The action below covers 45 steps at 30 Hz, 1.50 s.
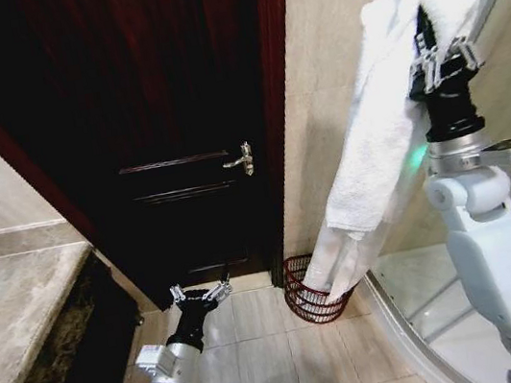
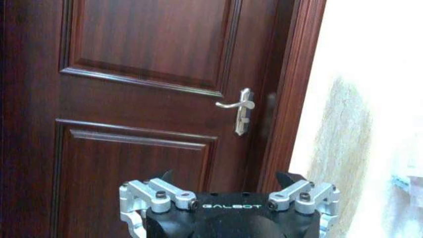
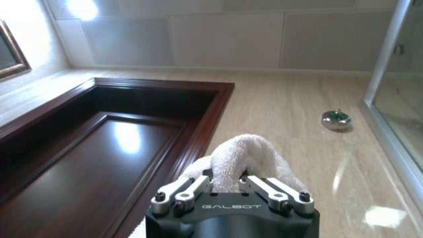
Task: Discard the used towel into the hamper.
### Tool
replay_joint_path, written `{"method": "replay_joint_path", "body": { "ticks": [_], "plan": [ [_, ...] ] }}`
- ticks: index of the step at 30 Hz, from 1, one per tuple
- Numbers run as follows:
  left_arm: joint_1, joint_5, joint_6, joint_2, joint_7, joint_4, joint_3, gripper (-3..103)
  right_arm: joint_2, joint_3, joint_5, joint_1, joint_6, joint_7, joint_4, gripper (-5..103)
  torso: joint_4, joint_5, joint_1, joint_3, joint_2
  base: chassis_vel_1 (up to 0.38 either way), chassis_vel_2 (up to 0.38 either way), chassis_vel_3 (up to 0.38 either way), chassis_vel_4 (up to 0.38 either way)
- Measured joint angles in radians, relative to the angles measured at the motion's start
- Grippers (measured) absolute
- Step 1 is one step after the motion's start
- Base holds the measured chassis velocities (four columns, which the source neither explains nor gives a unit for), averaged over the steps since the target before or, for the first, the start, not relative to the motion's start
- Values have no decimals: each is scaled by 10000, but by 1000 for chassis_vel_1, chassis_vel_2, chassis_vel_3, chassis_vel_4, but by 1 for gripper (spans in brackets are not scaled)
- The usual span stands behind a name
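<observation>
White terry towel (image 1: pixel 376 124) hangs in a long fold, its lower end reaching into the round dark reddish-brown wire hamper (image 1: pixel 304 298). Hamper stands on the tiled floor (image 1: pixel 261 346), at the foot of the beige wall just beside the dark wooden door (image 1: pixel 166 118). Right claw (image 1: pixel 439 60), raised high above the hamper, is closed on the towel's top. Left claw (image 1: pixel 201 294) is low near the door, fingers spread apart, holding nothing.
</observation>
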Motion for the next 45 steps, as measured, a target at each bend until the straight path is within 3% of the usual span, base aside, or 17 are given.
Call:
{"method": "replay_joint_path", "body": {
  "ticks": [7,26,45],
  "plan": [
    [0,0,0,0,0,0,0,100,225,-289,-187,194,151,40,-513,13,1,-1,0,0,0,0,0,0,0],
    [0,1,0,0,0,0,0,100,935,74,-839,-2163,998,-356,-562,13,-1,0,0,-1,0,0,0,0,0],
    [0,0,0,0,0,0,0,100,1615,22,-1301,-2565,1872,-678,-1743,13,0,-1,0,-1,0,0,0,0,0]
  ]
}}
